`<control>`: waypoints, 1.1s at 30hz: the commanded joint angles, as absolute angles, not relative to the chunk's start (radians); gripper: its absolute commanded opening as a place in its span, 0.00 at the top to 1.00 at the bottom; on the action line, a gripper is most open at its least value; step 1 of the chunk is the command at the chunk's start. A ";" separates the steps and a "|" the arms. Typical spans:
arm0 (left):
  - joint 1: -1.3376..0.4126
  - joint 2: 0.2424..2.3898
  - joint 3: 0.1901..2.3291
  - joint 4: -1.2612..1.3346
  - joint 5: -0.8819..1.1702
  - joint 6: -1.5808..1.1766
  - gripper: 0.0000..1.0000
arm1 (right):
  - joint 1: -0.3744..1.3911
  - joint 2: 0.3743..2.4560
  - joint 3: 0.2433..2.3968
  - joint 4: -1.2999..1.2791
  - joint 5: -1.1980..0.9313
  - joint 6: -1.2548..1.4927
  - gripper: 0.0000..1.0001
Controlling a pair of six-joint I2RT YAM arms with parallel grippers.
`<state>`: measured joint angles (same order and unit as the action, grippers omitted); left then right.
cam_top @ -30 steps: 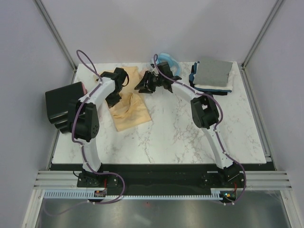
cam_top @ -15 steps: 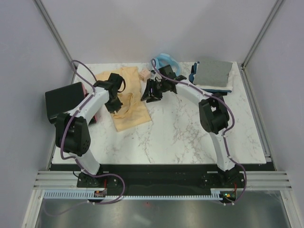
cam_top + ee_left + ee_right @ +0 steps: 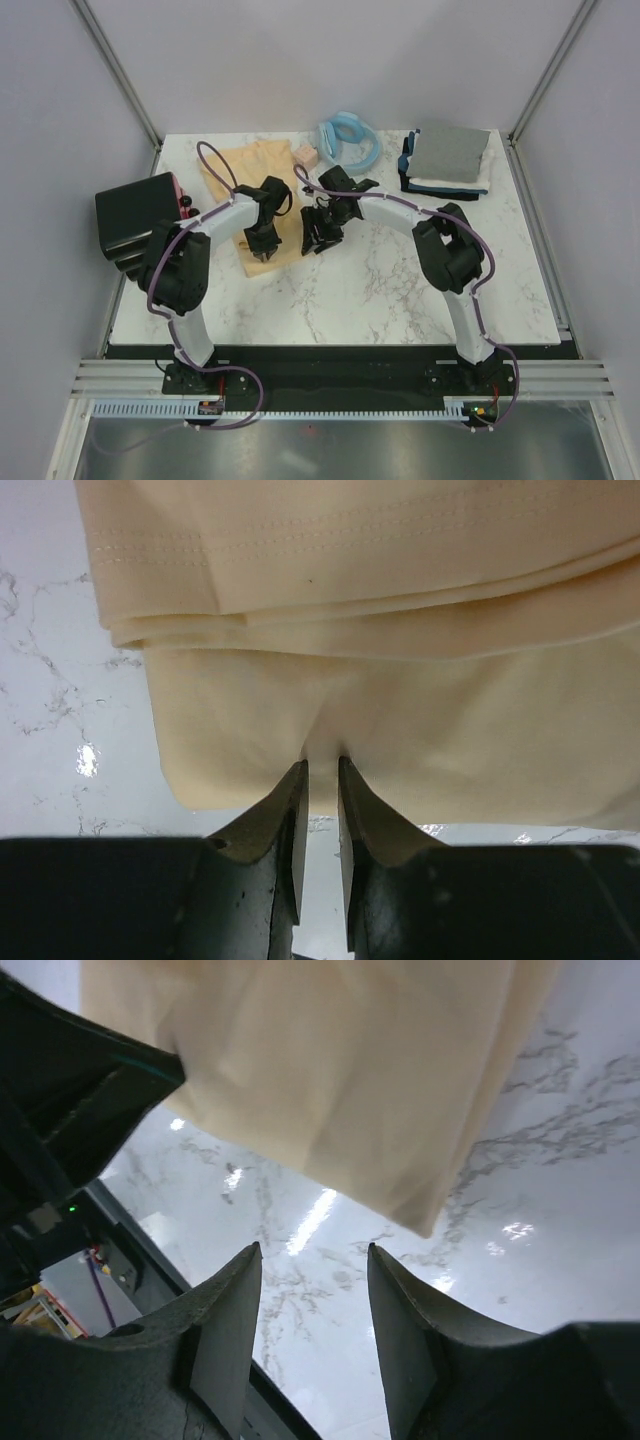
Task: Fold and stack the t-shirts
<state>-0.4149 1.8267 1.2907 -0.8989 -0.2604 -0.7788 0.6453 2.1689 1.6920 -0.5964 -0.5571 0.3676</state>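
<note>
Cream t-shirt (image 3: 240,162): rumpled at the far left of the bench (image 3: 400,290). Its near part is hidden under both arms, and both wrist views cut it off.
Left tool (image 3: 320,770): nearly shut just above the shirt's near edge, not gripping it yet.
Right tool (image 3: 312,1255): released, jaws apart, nothing between them, cloth just beyond the tips.
Folded stack (image 3: 447,160): far right, grey on top, white and navy edges barely showing beneath.

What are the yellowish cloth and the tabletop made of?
The pale yellow t-shirt: soft matte knit, probably cotton, judging by stitched hems and limp folds. The table: glossy, white with grey veins and light glints; marble or a marble-look laminate, I cannot tell.
</note>
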 commanded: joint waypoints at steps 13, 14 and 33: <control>-0.420 1.878 1.235 -0.853 -0.298 -0.827 0.76 | 0.673 2.339 1.946 -0.601 -0.514 0.364 0.47; -0.420 1.881 1.232 -0.851 -0.298 -0.827 0.76 | 0.676 2.345 1.951 -0.603 -0.515 0.365 0.47; -0.434 1.887 1.174 -0.851 -0.284 -0.782 0.98 | 0.695 2.326 1.793 -0.741 -0.287 0.288 1.00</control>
